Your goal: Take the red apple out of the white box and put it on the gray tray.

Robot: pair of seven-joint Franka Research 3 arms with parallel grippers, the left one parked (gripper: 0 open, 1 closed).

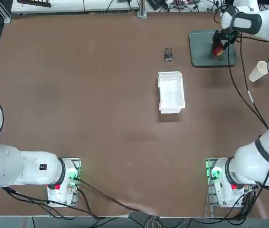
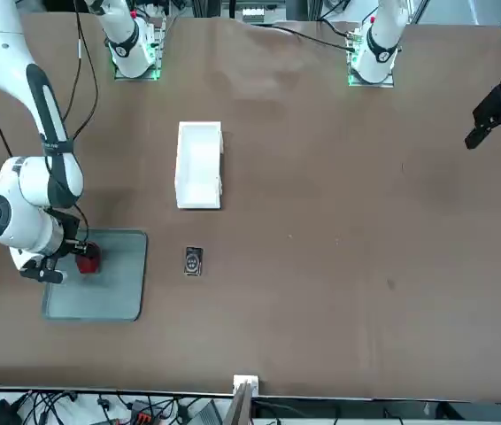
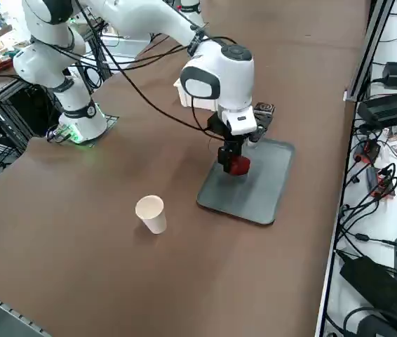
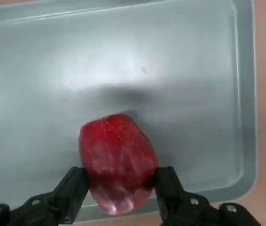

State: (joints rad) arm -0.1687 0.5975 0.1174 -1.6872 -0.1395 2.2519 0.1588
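I find the right gripper (image 4: 120,186) pinching the small dark-red apple (image 4: 118,162), low over the flat gray-green tray (image 4: 180,70) at the top view's upper right.

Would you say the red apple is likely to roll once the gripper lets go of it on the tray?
Probably slightly: the red apple looks rounded and glossy, and the gray tray is flat and smooth. Its low rim should stop it. The right gripper grips its sides.

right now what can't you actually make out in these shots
- Whether the red apple rests on the gray tray or hangs just above it: its underside is hidden in every view.
- Whether the right gripper presses the apple: wrist view shows fingers flanking it, contact unclear.
- The small dark object: too small to identify.
- The white box floor near its walls: hidden in the side view.
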